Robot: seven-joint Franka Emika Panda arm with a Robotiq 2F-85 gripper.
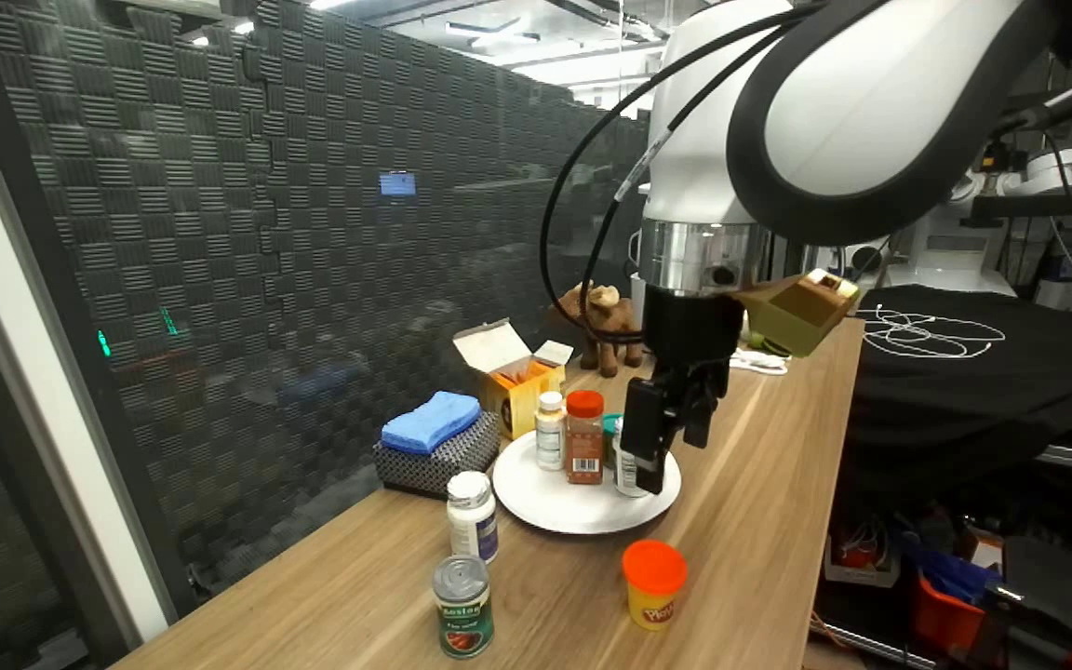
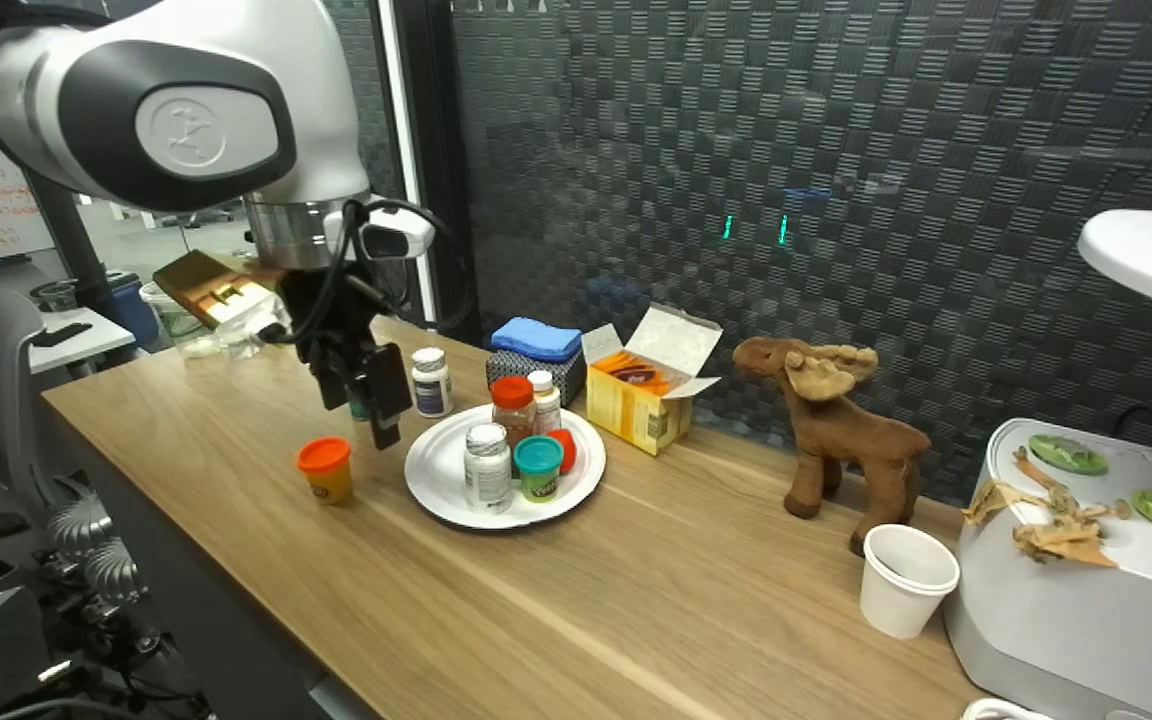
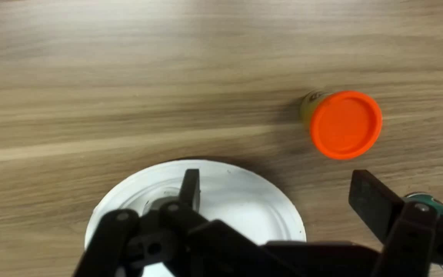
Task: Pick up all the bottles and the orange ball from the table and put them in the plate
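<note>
Gripper (image 3: 276, 189) wide and empty; white bottle (image 1: 473, 529) toward the edge of the desk (image 1: 750, 484) by the wall (image 1: 350, 242) looks light, stiff, slick: squeeze mid-body, below cap (image 1: 470, 486).

- My arm (image 1: 880, 102) is white and black.
- In an exterior view, my silver ring (image 1: 696, 255) has black cables (image 1: 544, 240) at nine o'clock.
- My gripper (image 3: 275, 181) is black.

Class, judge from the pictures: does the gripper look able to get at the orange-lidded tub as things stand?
Probably yes: the open gripper holds nothing, and the orange-lidded tub stands upright on the table, apart from the plate, with nothing over it.
</note>
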